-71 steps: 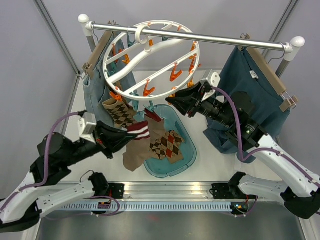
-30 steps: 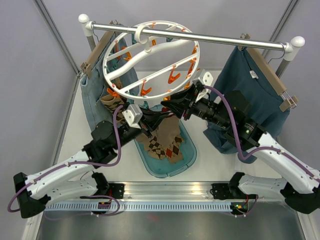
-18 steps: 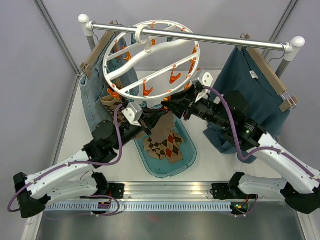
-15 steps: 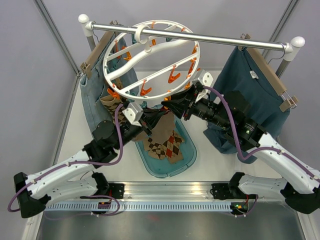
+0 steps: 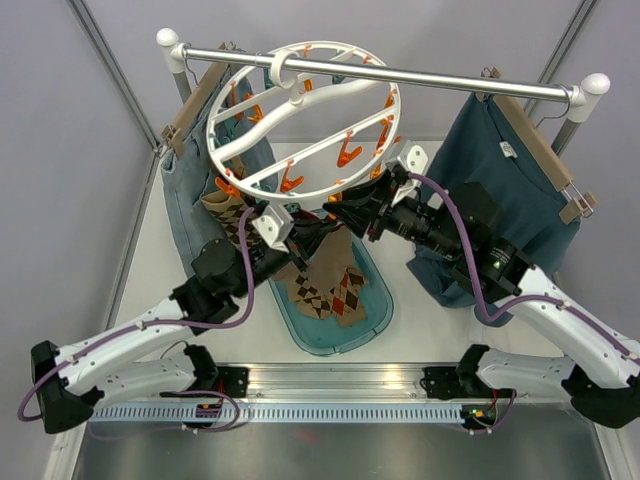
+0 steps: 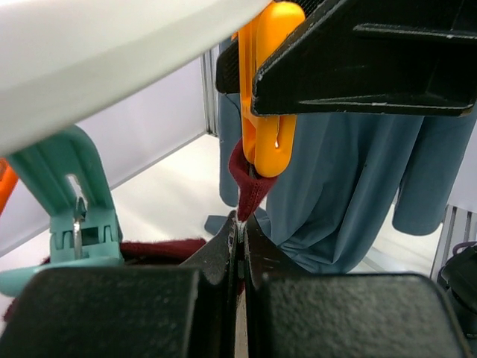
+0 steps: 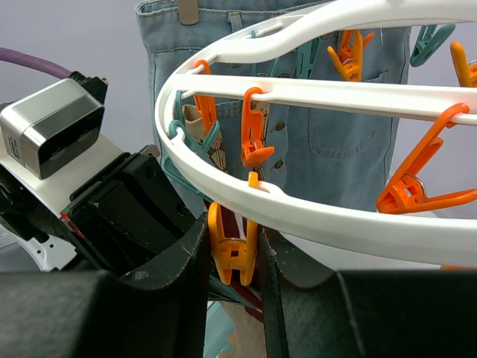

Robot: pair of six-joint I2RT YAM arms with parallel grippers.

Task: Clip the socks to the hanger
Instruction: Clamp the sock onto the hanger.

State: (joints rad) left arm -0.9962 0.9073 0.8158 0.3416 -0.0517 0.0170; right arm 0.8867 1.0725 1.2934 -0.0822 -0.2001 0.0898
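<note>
Around the work: jeans (image 5: 190,195) on a wooden hanger (image 5: 197,98) at the rail's left end, teal sweater (image 5: 500,170) on another at its right end, both hanging low. Between them, hooked on the rail (image 5: 420,76), the hanger (image 5: 300,120), tilted, just behind both grippers' fingertips and leaving them mostly in plain view from above. Below, near the table's middle, a teal basin (image 5: 320,342) with loose socks (image 5: 335,290) heaped in it; one more sock (image 5: 222,212) hanging at the hanger's left rim.

Left gripper (image 6: 240,237): clamped tight on a sock's maroon cuff (image 6: 250,183), its upper edge touching the mouth of an orange clip (image 6: 264,112). Right gripper (image 7: 232,261): squeezing that orange clip from both sides, just under the hanger's near rim.

White table (image 5: 430,320), plain grey walls (image 5: 90,150) behind.

Hanger in smooth hard white plastic, round, with crossbars; its pegs orange and teal. Socks soft knit, argyle in tan, orange and cream. Rail bright metal.
</note>
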